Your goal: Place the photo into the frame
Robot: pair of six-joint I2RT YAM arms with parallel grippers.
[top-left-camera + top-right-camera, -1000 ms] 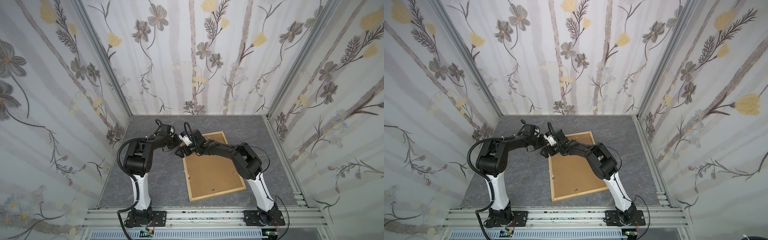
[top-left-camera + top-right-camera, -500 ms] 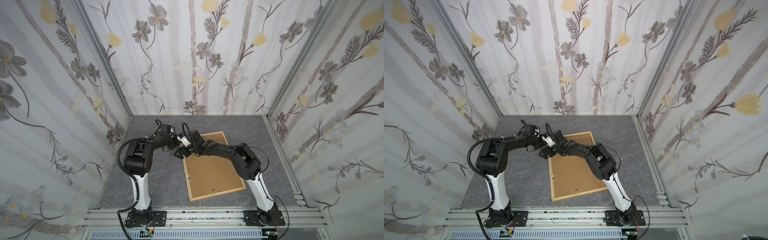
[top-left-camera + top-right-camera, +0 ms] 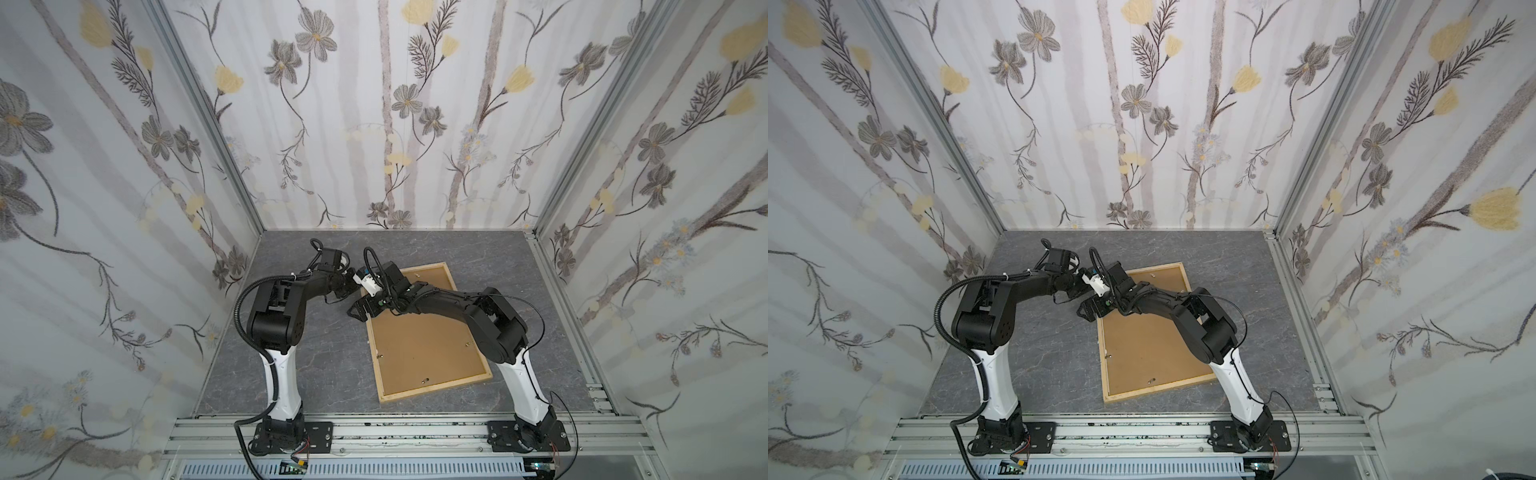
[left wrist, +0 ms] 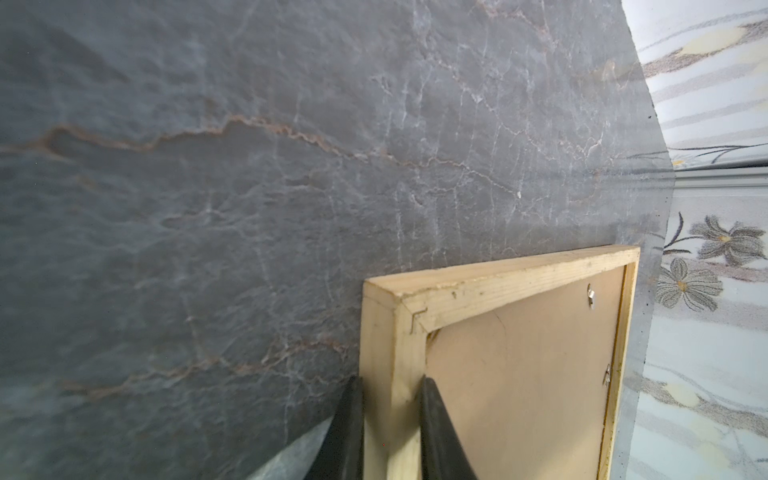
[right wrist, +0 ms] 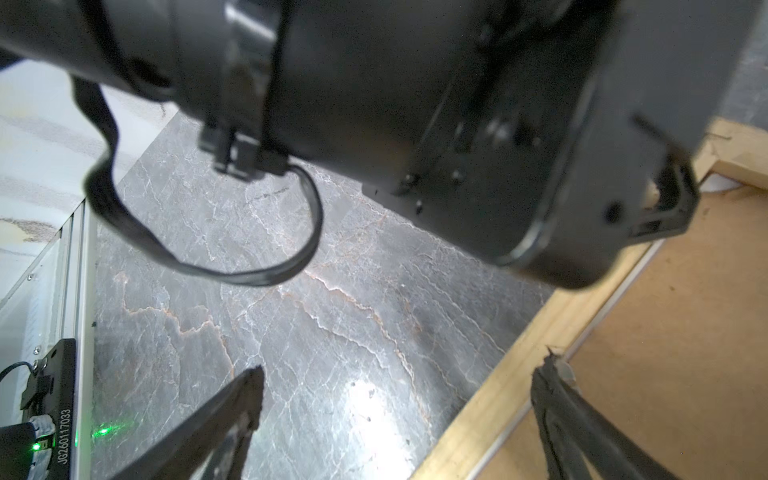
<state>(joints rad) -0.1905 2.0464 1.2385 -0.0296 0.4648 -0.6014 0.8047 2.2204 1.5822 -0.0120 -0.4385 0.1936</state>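
Observation:
The frame point(image 3: 436, 388) point(image 3: 1158, 388) of pale wood lies back-up on the grey table, with a brown hardboard backing point(image 3: 424, 345) inside it. My left gripper point(image 4: 390, 386) is shut on the frame's side strip point(image 4: 498, 282) close to its far left corner; in both top views it point(image 3: 353, 291) point(image 3: 1077, 291) sits at that corner. My right gripper point(image 5: 403, 370) point(image 3: 359, 309) stands open astride the same strip point(image 5: 498, 386), one finger over the table and one over the backing point(image 5: 685, 332). A thin white sliver point(image 5: 615, 297) runs between strip and backing. The photo is otherwise hidden.
The left wrist's black body and cable point(image 5: 415, 104) hang just above my right gripper. Small metal tabs point(image 4: 590, 296) stick up from the backing's edge. Flowered walls point(image 3: 386, 124) close in three sides, and an aluminium rail point(image 3: 374, 432) runs along the front.

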